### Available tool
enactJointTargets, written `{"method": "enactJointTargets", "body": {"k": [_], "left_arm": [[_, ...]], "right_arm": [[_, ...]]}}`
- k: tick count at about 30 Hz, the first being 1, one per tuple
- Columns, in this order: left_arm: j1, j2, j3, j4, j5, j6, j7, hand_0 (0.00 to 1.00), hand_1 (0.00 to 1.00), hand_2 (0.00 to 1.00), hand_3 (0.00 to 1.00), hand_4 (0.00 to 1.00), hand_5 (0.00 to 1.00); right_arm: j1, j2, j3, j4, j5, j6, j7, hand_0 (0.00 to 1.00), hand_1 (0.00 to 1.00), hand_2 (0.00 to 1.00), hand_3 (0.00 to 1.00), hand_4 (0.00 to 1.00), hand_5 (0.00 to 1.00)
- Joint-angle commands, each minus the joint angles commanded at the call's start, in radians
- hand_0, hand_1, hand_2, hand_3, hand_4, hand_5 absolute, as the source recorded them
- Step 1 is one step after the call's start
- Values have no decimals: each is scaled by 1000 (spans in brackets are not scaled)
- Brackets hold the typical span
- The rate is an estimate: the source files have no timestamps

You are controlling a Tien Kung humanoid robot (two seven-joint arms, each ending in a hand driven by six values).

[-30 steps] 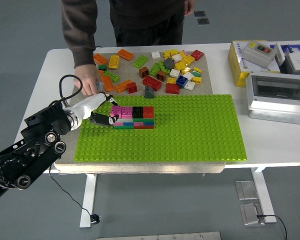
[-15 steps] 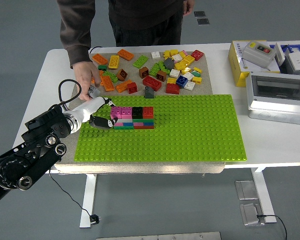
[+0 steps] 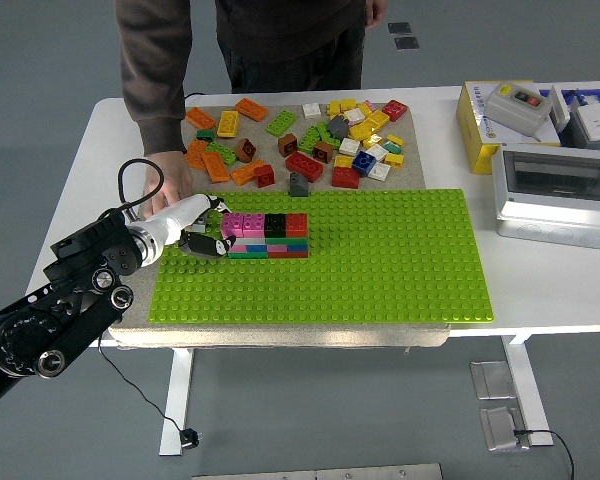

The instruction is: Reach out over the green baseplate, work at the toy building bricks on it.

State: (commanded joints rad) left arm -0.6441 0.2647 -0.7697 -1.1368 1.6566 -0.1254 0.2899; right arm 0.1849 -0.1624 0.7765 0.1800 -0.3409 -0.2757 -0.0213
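My left hand is out over the baseplate near its far left corner, fingertips right at the left end of the brick stack. My thumb and fingers are drawn in narrow around that end, but I cannot tell whether they actually grip a brick or only touch it. My right arm is not in sight. The stack sits on the baseplate's left part, close to the far edge: a low wall a few layers high, pink on top at the left, black in the middle, red at the right, with green, blue and red layers under them. Its long axis runs left to right, parallel to the baseplate's far edge, and its left end points at my hand. So I judge the build as started but small; most of the baseplate is bare studs, and a large heap of loose bricks lies beyond the far edge on the grey mat. What is left, I think, is seating the piece at the left end and then many more. A person's hand rests on the mat just behind mine.
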Motion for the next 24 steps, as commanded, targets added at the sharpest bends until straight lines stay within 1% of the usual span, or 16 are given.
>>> {"method": "enactJointTargets", "body": {"k": [5, 6, 23, 24], "left_arm": [[-1, 0, -3, 1, 1, 0, -7, 998, 978, 984, 652, 475, 199], [-1, 0, -3, 1, 1, 1, -8, 998, 977, 986, 731, 518, 211], [-4, 0, 0, 4, -1, 5, -13, 998, 978, 986, 750, 526, 213], [-5, 0, 0, 4, -1, 4, -14, 998, 978, 989, 776, 543, 225]], "right_arm": [[0, 0, 4, 0, -3, 0, 1, 737, 789, 791, 676, 384, 800], [0, 1, 5, 0, -4, -1, 1, 736, 789, 791, 676, 384, 800], [-2, 1, 4, 0, -1, -1, 6, 736, 789, 790, 676, 383, 799], [-2, 1, 4, 0, -1, -1, 7, 735, 788, 791, 676, 383, 798]]}}
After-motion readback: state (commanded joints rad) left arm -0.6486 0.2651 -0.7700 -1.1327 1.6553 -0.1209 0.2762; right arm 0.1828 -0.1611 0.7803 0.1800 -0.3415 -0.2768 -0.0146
